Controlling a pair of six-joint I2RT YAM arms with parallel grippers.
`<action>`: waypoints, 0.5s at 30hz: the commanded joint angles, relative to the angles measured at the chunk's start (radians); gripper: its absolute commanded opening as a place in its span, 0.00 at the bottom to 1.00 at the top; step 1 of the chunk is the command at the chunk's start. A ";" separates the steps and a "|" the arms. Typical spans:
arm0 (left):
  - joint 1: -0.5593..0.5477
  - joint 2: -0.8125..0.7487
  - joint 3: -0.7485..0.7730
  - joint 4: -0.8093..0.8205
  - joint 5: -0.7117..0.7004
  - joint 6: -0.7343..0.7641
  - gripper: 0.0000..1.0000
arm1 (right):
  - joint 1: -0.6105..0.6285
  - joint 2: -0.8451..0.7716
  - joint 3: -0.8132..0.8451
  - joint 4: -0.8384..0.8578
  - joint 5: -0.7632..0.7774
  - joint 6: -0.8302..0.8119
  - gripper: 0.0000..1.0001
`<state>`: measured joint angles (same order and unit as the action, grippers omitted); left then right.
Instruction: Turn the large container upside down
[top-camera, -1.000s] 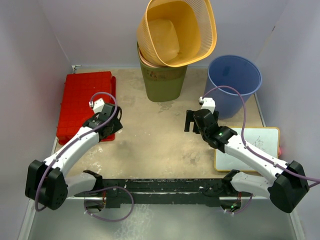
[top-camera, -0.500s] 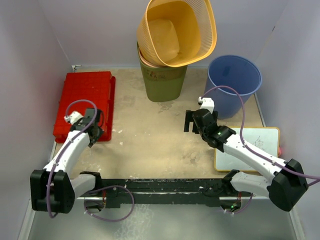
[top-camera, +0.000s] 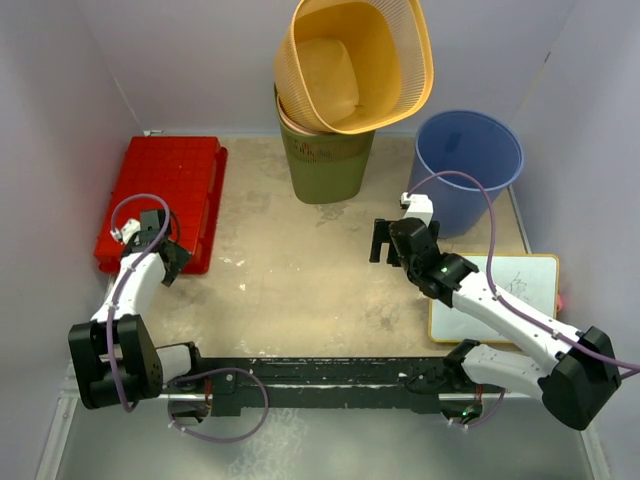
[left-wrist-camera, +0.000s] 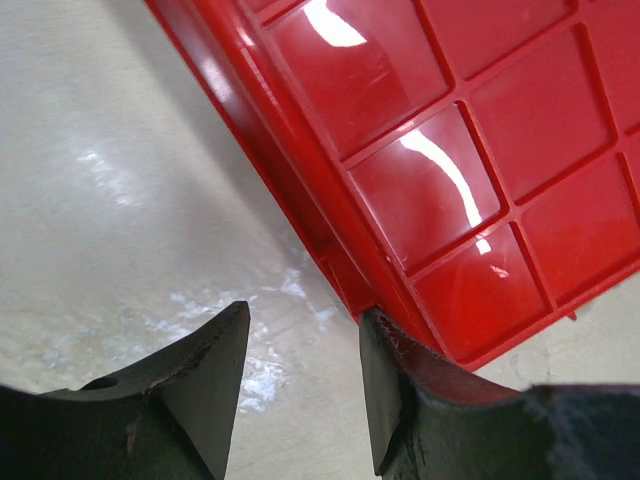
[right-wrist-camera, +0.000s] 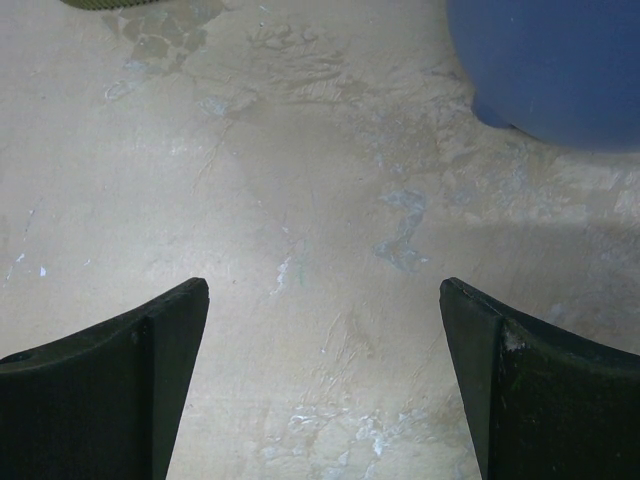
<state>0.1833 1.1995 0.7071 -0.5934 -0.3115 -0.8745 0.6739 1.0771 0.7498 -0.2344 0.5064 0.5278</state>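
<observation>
The large red ribbed plastic container (top-camera: 165, 190) is found lying flat along the left edge of the table (top-camera: 300, 290), its near rim just beside the narrowly parted, empty left gripper (left-wrist-camera: 300, 330), while the right gripper (top-camera: 379, 241) is held wide open toward the right edge; a leftward push of the container is judged under way.

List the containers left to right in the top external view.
red crate → olive-green bin → blue bucket. The orange basket sits on top of the bin and the whiteboard overlaps the bucket's span, so both are left out.
</observation>
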 joint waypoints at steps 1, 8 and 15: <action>0.006 0.016 0.088 0.123 0.135 0.114 0.45 | -0.002 -0.020 0.017 0.012 0.031 -0.008 1.00; -0.094 -0.030 0.173 0.075 0.156 0.194 0.47 | -0.001 0.016 0.023 0.033 0.011 0.006 1.00; -0.321 -0.095 0.426 -0.023 0.065 0.220 0.51 | -0.001 0.018 0.044 0.028 0.055 -0.021 1.00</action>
<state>-0.0578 1.1694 0.9764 -0.5999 -0.2058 -0.7029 0.6739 1.1038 0.7498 -0.2291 0.5083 0.5266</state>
